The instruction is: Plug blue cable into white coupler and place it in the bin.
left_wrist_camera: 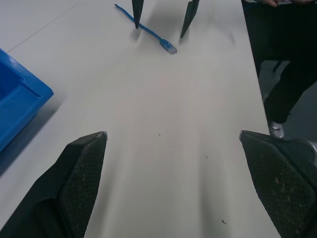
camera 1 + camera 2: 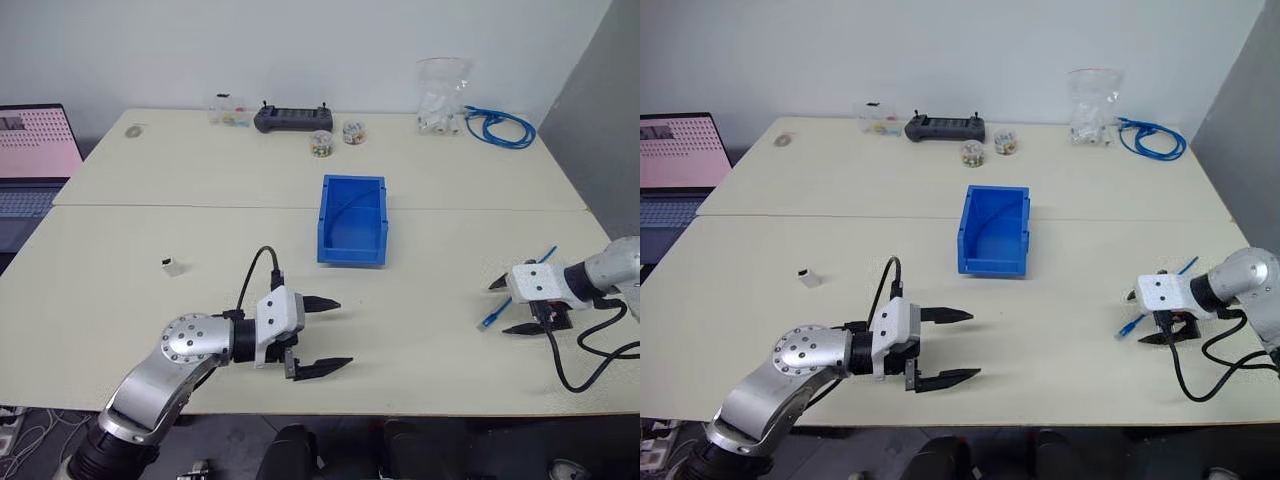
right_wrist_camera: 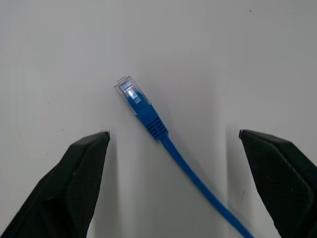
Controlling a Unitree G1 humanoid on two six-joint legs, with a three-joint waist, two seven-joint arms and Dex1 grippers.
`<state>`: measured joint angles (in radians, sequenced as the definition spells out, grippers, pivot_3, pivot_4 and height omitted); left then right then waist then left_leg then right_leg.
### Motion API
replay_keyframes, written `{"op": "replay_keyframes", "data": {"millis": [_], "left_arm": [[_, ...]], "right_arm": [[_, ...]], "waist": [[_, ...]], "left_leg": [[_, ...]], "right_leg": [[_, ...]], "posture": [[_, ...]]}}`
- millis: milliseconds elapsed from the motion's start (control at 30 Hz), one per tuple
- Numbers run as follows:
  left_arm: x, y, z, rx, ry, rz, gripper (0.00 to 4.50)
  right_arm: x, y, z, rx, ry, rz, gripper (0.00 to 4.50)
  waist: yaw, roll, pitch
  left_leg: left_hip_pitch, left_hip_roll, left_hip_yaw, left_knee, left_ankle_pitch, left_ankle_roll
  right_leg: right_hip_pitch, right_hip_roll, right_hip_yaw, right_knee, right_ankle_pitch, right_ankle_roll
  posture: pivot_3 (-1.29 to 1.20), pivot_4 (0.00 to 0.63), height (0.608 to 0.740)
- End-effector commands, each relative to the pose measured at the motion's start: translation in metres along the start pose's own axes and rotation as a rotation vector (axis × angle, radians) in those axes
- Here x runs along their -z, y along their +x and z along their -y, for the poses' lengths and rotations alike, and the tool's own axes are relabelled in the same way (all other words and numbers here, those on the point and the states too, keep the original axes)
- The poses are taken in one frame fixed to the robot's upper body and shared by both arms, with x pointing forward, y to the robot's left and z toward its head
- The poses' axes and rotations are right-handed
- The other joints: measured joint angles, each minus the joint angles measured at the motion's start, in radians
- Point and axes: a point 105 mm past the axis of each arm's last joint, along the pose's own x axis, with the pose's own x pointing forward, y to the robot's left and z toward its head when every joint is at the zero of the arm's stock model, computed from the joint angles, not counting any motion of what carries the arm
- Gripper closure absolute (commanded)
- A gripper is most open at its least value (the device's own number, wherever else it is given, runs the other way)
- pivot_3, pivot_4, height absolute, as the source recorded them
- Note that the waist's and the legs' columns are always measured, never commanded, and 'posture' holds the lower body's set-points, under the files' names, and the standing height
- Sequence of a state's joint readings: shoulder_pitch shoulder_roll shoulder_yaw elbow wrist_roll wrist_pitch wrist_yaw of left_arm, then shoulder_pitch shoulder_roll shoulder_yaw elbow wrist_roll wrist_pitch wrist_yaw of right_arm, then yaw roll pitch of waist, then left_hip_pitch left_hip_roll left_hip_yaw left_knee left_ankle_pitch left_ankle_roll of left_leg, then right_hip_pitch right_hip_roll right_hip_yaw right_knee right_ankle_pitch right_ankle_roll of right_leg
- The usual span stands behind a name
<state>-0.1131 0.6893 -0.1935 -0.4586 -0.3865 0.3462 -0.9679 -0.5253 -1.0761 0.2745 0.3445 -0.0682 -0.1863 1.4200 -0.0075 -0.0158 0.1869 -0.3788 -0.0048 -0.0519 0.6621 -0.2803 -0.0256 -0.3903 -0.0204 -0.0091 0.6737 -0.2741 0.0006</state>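
The blue cable (image 3: 148, 116) lies flat on the table at the right, its clear plug (image 2: 489, 321) pointing toward the table's front. My right gripper (image 2: 498, 307) hangs over that plug end, pointing down. It is open, with one finger on each side of the cable and not touching it. The white coupler (image 2: 174, 266) sits alone on the left part of the table. The blue bin (image 2: 353, 220) stands at the middle. My left gripper (image 2: 343, 333) is open and holds nothing, in front of the bin and pointing right toward the cable (image 1: 148, 30).
A laptop (image 2: 35, 150) stands off the table's left edge. Along the back are a black device (image 2: 292, 118), small jars (image 2: 320, 142), a clear bag (image 2: 442, 95) and a coiled blue cable bundle (image 2: 498, 125). A person's legs (image 1: 287, 74) stand past the front edge.
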Motion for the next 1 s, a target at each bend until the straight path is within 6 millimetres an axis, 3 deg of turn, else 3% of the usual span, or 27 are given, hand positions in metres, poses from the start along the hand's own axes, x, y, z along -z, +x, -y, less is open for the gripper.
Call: {"op": "replay_keyframes", "data": {"millis": [33, 500, 767, 833, 1000], "left_arm": [[-0.012, 0.004, 0.000, -0.004, 0.043, 0.019, 0.00], [-0.013, 0.003, -0.006, -0.024, 0.034, 0.002, 0.00], [-0.005, -0.001, -0.007, -0.021, 0.031, -0.022, 0.00], [-0.001, -0.007, -0.006, -0.019, 0.024, -0.041, 0.00], [0.021, -0.036, -0.007, -0.046, 0.023, -0.144, 0.00]], "right_arm": [[0.004, -0.001, 0.007, -0.016, -0.052, -0.044, 1.16], [-0.005, 0.013, 0.005, -0.076, -0.087, 0.004, 4.47], [-0.014, 0.017, 0.002, -0.092, -0.109, 0.038, 4.47], [-0.032, 0.018, 0.001, -0.103, -0.102, 0.106, 4.47], [-0.099, 0.030, -0.004, -0.100, -0.068, 0.347, 4.47]], "waist": [[0.001, 0.000, 0.000], [-0.001, 0.000, 0.000], [-0.002, 0.000, 0.000], [-0.002, 0.000, 0.000], [-0.011, 0.001, 0.000]], "left_leg": [[0.000, 0.000, 0.000, 0.000, 0.000, 0.000], [0.001, 0.000, 0.000, 0.001, 0.000, 0.000], [0.003, 0.000, 0.001, 0.001, 0.000, 0.000], [0.003, 0.000, 0.001, 0.001, 0.000, 0.000], [0.003, 0.001, -0.001, 0.000, 0.000, 0.000]], "right_leg": [[0.000, 0.000, 0.000, 0.000, 0.000, 0.000], [0.001, 0.000, 0.001, 0.002, 0.000, 0.000], [0.001, 0.000, 0.001, 0.002, 0.000, 0.000], [0.001, 0.000, 0.001, 0.003, 0.000, 0.000], [0.000, 0.000, 0.000, 0.005, 0.000, -0.001]], "posture": [[0.00, 0.150, 0.740], [0.00, 0.150, 0.740], [0.00, 0.150, 0.740], [0.00, 0.150, 0.740], [0.00, 0.150, 0.740]]}}
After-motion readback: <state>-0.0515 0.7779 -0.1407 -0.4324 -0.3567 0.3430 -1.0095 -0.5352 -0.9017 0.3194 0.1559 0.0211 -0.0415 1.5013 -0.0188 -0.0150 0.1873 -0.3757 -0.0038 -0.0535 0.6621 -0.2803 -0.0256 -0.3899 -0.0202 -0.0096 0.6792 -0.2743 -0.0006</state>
